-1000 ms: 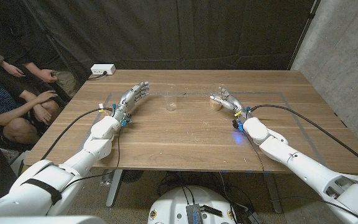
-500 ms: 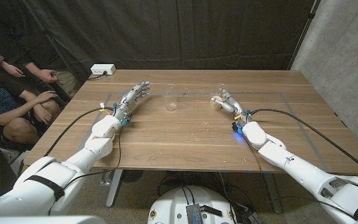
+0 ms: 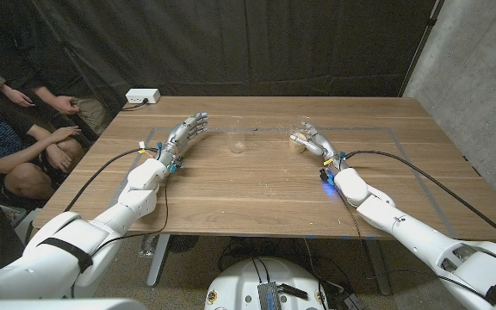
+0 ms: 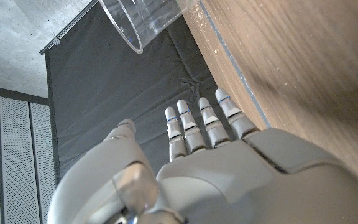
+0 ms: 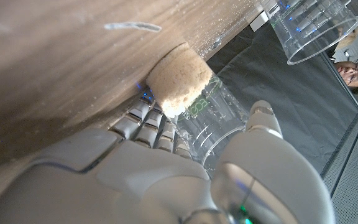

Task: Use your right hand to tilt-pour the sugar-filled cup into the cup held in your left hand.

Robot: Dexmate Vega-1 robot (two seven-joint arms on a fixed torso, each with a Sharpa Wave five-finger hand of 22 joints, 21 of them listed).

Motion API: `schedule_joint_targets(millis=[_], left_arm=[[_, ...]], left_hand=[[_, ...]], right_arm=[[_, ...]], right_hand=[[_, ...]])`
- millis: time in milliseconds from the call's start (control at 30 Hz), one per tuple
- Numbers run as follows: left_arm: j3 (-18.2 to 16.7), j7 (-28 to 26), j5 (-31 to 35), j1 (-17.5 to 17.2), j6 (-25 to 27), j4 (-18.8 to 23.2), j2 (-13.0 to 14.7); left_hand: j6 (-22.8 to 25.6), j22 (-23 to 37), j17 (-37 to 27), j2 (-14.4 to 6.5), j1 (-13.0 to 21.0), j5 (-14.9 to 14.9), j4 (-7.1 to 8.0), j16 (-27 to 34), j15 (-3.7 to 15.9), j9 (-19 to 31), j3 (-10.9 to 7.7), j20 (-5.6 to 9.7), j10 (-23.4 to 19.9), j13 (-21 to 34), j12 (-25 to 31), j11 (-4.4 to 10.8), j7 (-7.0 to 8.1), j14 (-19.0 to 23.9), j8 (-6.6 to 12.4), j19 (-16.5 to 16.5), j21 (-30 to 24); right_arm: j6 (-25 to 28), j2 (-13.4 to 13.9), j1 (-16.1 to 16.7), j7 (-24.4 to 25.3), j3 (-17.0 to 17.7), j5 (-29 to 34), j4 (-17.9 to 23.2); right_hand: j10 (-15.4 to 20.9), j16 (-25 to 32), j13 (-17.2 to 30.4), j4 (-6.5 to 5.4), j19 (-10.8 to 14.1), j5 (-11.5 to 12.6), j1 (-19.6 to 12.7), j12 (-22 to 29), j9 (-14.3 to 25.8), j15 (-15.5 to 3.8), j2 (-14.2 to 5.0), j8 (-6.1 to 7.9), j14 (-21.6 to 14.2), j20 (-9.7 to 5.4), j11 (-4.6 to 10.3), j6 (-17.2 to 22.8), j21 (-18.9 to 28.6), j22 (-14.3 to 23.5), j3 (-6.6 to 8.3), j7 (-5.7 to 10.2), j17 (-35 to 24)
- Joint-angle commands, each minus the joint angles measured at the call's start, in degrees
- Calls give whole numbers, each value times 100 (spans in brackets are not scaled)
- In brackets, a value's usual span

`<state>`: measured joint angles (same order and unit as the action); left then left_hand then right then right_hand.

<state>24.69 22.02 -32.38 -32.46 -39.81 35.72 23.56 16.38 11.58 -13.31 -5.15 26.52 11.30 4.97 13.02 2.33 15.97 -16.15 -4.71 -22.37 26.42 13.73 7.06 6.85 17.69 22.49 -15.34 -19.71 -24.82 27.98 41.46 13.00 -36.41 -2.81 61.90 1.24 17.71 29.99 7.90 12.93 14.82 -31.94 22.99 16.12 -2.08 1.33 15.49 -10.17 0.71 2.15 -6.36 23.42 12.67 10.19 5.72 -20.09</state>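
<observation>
Clear plastic, twice over: two cups on one wooden table (image 3: 257,185). Sugar-filled cup (image 3: 299,135) right of centre, brownish sugar low in it, standing upright; empty cup (image 3: 237,135) near the middle, also upright, well apart from the first. Two robot hands. Right hand (image 3: 313,139) against the sugar-filled cup (image 5: 194,102), fingers (image 5: 143,121) along one side of the wall and thumb toward the other; hard to tell whether actually clamped or merely touching. Left hand (image 3: 184,135) on its edge beside the empty cup (image 4: 143,20) but apart from it, fingers (image 4: 199,121) straight and close together, holding nothing. One white box (image 3: 142,96) at the far left corner. Seated people (image 3: 24,129) at picture left, cut off by the frame.
</observation>
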Motion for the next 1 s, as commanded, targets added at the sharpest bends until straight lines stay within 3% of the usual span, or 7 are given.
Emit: schedule_joint_targets(millis=[33, 167, 233, 267, 367, 567, 1000], left_arm=[[-5, 89, -25, 120, -37, -203, -43], [-8, 106, -32, 145, -31, -244, -54], [-7, 103, -29, 155, -33, -263, -59], [-5, 109, -28, 166, -27, -280, -63], [0, 145, -25, 228, -43, -390, -93], [12, 213, -16, 349, -66, -603, -154], [42, 299, 33, 630, -130, -1088, -333]], left_hand=[[23, 15, -19, -17, 7, 24, 19, -21, 488, 8, -40, -25, -48, 31, -23, 13, 16, 50, 14, -18, 13], [30, 15, -19, -17, 6, 24, 18, -23, 495, 8, -43, -28, -34, 31, -29, 4, 15, 46, 17, -16, 15], [33, 15, -19, -17, 6, 24, 17, -23, 493, 7, -45, -27, -47, 31, -24, 21, 13, 46, 18, -15, 16], [31, 15, -19, -16, 5, 24, 17, -22, 485, 7, -45, -21, -44, 31, -26, 12, 11, 49, 17, -16, 16], [35, 15, -19, -16, 4, 24, 16, -21, 486, 7, -47, -27, -47, 32, -25, 6, 14, 52, 19, -20, 15], [34, 16, -19, -16, 1, 24, 14, -19, 484, 7, -52, -22, -45, 33, -28, 10, 5, 56, 17, -19, 17], [45, 16, -19, -18, 1, 23, 9, -19, 482, 6, -63, -26, -64, 34, -23, 28, 13, 60, 21, -31, 15]], right_arm=[[149, -15, -74, -180, -17, -88, 71], [171, -45, -82, -128, -30, -58, 61], [141, -70, -87, -94, -37, -43, 26], [127, -87, -90, -64, -40, -32, 5], [22, -138, -111, 4, -49, -8, -108], [-163, -200, -141, 135, -64, 57, -289], [-715, -386, -258, 305, -52, 34, -858]], right_hand=[[-9, -7, 33, -18, -14, -16, 20, 44, 9, -503, 54, 11, 27, 30, -9, -48, -19, 11, -27, -27, -39], [54, 20, 59, -37, -9, -25, 50, 96, 15, -498, 52, 26, -33, 43, 36, -20, -14, 16, -38, -35, -70], [121, 95, 106, -51, 34, -28, 51, 169, 27, -597, 8, 64, -194, 22, 104, 60, 5, 23, -26, -16, -123], [168, 151, 151, -56, 99, -28, 20, 232, 40, -643, -72, 92, -294, -23, 184, 110, 31, 29, 8, 12, -174], [260, 297, 265, -30, 284, -31, -96, 376, 79, -752, -219, 165, -497, -144, 228, 222, 103, 40, 70, 107, -307], [372, 565, 489, 36, 592, -56, -289, 616, 182, -960, -320, 331, -802, -341, 307, 436, 240, 80, 89, 179, -551], [398, 1279, 1266, 115, 969, -100, -766, 1249, 574, -1025, -424, 751, -1222, -704, 407, 685, 501, 232, 23, 323, -1389]])
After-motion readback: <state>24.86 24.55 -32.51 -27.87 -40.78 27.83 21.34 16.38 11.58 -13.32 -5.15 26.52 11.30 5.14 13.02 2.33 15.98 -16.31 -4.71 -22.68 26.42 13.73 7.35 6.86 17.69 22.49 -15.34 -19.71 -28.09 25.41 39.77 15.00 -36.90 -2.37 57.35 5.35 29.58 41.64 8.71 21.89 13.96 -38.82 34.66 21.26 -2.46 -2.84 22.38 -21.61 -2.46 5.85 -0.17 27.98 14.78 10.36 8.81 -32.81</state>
